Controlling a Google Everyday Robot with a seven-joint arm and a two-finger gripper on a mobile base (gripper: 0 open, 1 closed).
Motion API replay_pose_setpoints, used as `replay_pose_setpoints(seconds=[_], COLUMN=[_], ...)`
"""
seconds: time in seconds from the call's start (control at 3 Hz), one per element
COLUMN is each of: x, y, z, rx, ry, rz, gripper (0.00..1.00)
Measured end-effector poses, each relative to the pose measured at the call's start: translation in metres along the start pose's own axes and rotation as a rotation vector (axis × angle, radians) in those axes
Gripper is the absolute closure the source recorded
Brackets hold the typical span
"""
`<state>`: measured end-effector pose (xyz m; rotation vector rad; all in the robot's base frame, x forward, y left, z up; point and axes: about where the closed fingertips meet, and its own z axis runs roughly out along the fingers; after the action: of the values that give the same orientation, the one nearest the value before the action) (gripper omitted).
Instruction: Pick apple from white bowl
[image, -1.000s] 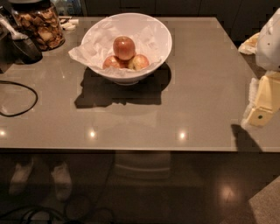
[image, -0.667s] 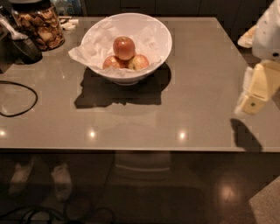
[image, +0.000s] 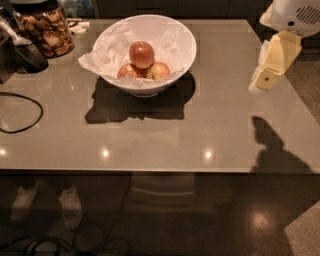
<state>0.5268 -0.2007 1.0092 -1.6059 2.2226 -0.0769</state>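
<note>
red apple (image: 141, 54) half-hides paler apples (image: 129, 71) in white bowl (image: 146, 89); pincer (image: 261, 84) hovers far right.

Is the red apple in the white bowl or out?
In. The apple sits atop two other apples inside the white bowl; the gripper hangs over the right side of the table, apart from it.

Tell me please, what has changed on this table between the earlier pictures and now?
The gripper, at the right edge of the table, has moved left and upward in the picture, toward the white bowl. Nothing was taken hold of. The apple lies on top of the other apples as before; the jar and cable also stayed.
</note>
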Motion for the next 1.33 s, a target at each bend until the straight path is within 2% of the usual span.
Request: replay_pose_setpoints(seconds=[0.33,0.67,1.0,1.33], x=[-0.007,-0.032,-0.070,-0.081], y=[-0.004,-0.022,-0.037,-0.042], z=[0.005,0.017,0.029,0.028], rx=[0.001,-0.020,-0.041,-0.027], ry=[-0.027,-0.059,-0.084,-0.103], rz=[0.009,0.023,-0.016,-0.025], gripper=[0.00,0.00,0.00,0.00])
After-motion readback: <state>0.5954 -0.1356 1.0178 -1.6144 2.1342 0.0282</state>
